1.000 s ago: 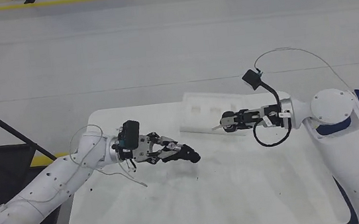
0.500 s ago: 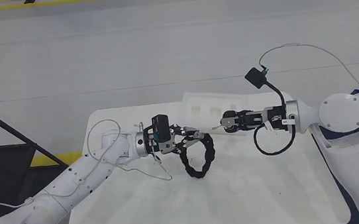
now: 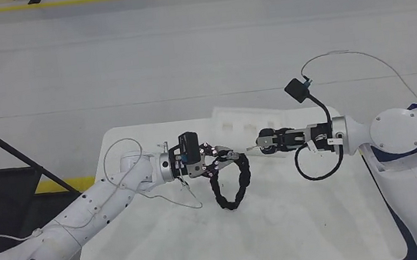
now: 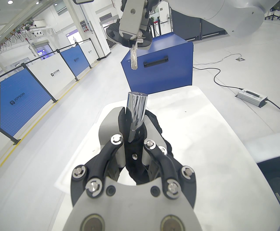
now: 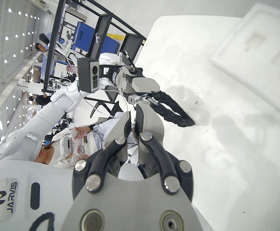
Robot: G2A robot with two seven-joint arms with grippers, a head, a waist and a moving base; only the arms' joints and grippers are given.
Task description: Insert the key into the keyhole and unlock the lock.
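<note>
My left hand (image 4: 131, 131) is clenched on the lock (image 4: 136, 105); my right hand (image 5: 133, 122) pinches the key (image 4: 133, 58), its tip just short of the keyhole (image 5: 131, 100).

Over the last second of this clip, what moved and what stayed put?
The left gripper, shut on the lock, carried it across the table towards the right gripper, most of the way in the first half second; the lock's black cable fell open from a bunch into a hanging loop. The right gripper kept its hold on the key and hardly shifted. The foam tray stayed.
</note>
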